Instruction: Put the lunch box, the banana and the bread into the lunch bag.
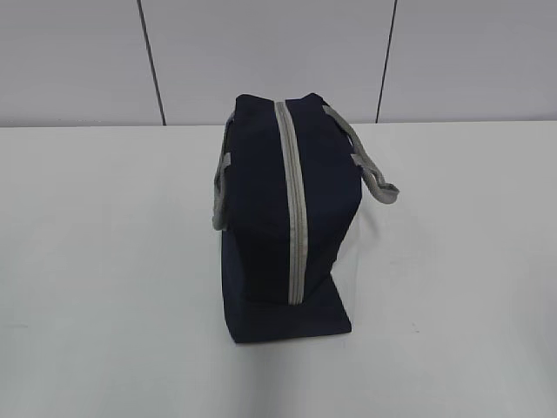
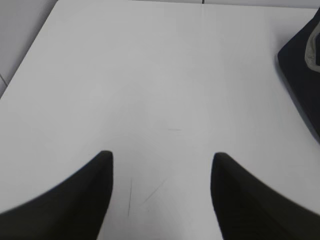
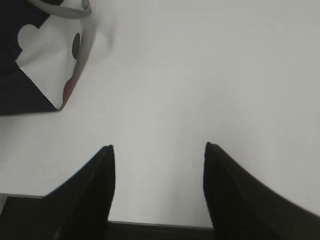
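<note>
The navy lunch bag [image 1: 261, 209] stands in the middle of the white table with its grey zipper strip [image 1: 294, 209] running down the top, closed as far as I can see. Grey handles [image 1: 361, 161] hang at both sides. A corner of the bag shows in the left wrist view [image 2: 302, 75], and its white patterned end panel shows in the right wrist view [image 3: 50, 65]. My left gripper [image 2: 161, 160] is open and empty over bare table left of the bag. My right gripper [image 3: 157, 150] is open and empty near the table's front edge. The lunch box, banana and bread are out of view.
The white table [image 1: 104, 261] spreads on both sides of the bag. A grey panelled wall [image 1: 87, 61] stands behind it. The table's front edge [image 3: 160, 222] lies just under my right gripper. Faint scratch marks [image 2: 131, 197] lie between my left fingers.
</note>
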Controlling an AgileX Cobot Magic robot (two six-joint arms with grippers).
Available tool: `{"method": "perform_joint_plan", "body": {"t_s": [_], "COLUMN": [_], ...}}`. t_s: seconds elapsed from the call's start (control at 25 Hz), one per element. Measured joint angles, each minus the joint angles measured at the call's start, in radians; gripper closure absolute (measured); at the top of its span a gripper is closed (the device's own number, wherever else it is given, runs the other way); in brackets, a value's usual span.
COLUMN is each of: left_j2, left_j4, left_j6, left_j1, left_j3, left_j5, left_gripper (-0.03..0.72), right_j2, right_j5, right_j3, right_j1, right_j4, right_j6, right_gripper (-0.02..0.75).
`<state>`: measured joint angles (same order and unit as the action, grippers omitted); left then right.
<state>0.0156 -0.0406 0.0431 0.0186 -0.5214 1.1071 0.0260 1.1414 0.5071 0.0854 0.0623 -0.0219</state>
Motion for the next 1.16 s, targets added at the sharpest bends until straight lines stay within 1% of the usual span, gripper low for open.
{"method": "perform_joint_plan", "body": {"t_s": [0.2, 1.16], "left_j2": [0.000, 0.002], "left_j4": [0.001, 0.001], "left_j6": [0.000, 0.000], "left_j1": [0.001, 0.001], "left_j3": [0.000, 0.000], "left_j5": [-0.001, 0.000], "left_gripper": [0.254, 0.254], "right_j2": [-0.044, -0.046], "right_j5": [0.002, 0.002], "right_j3": [0.000, 0.000], "right_j1": [-0.002, -0.005], "right_j4": [0.001, 0.006], "right_j6": [-0.001, -0.001], "right_gripper": [0.320, 0.320]}}
